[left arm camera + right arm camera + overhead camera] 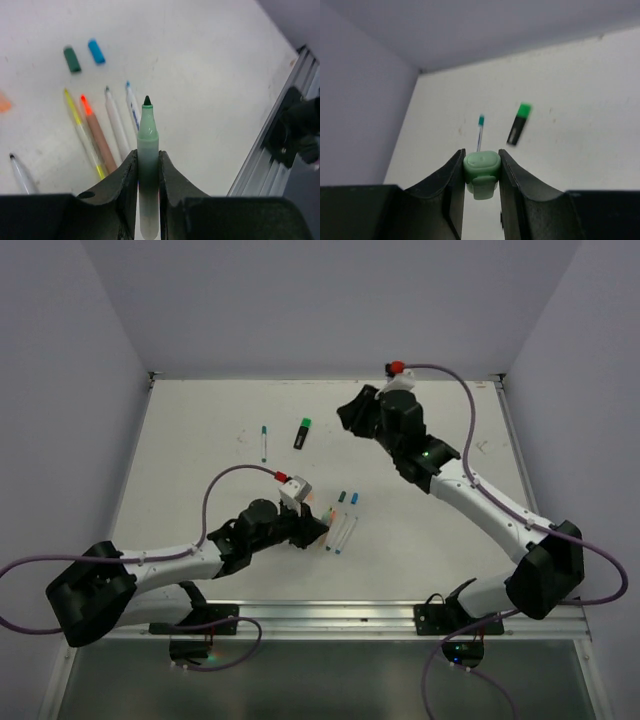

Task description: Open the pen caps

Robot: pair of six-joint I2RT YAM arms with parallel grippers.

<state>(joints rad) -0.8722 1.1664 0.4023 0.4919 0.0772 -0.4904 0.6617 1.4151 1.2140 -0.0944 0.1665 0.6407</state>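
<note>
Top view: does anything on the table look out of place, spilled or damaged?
Nothing stands out. The uncapped pens lie side by side, loose caps beside them; the black highlighter and a thin pen lie apart, both capped.

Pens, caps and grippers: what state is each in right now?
left gripper: shut on pale green marker
pale green marker: uncapped, tip bare
right gripper: shut on mint cap
mint cap: off its marker
dark green cap: off, lying loose
blue cap: off, lying loose
orange pen: uncapped
yellow pen: uncapped
black highlighter: capped
teal-capped pen: capped
</note>
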